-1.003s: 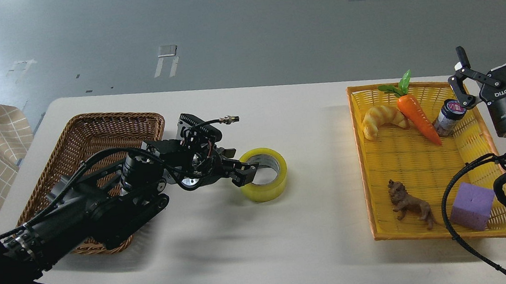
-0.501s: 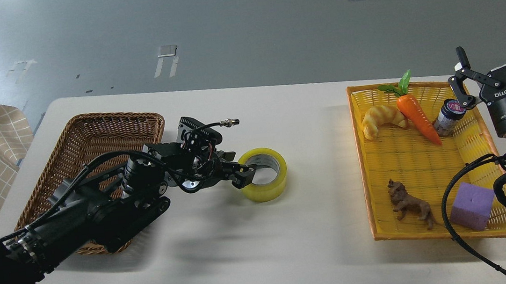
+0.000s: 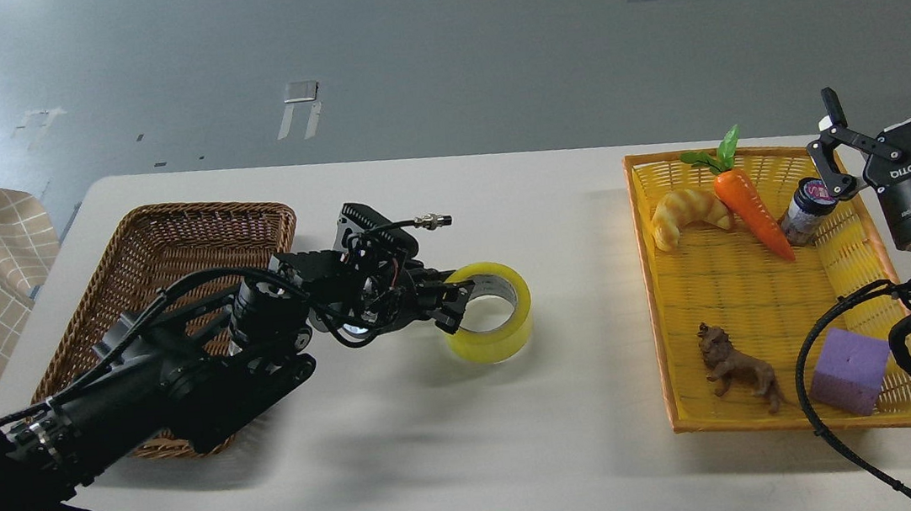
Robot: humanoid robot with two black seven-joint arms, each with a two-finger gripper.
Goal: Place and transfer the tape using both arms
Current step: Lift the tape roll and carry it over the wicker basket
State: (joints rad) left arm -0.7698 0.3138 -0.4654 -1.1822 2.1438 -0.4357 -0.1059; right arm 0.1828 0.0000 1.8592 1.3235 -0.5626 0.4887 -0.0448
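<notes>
The tape (image 3: 496,319), a wide yellow translucent roll with a grey-white core, is at the middle of the white table (image 3: 477,456), slightly tilted. My left gripper (image 3: 454,305) reaches in from the left and is shut on the roll's left wall, with one finger inside the core and one outside. My right gripper (image 3: 887,75) stands upright at the far right edge, above the yellow basket's right rim. Its fingers are spread wide and hold nothing.
A brown wicker basket (image 3: 165,235) lies at the left under my left arm. A yellow basket (image 3: 654,294) at the right holds a toy croissant (image 3: 684,214), a carrot (image 3: 751,212), a small jar (image 3: 806,206), a toy lion (image 3: 738,365) and a purple block (image 3: 850,370).
My left gripper has moved a little to the right, and the tape has moved with it and tipped slightly. The right arm has barely moved.
</notes>
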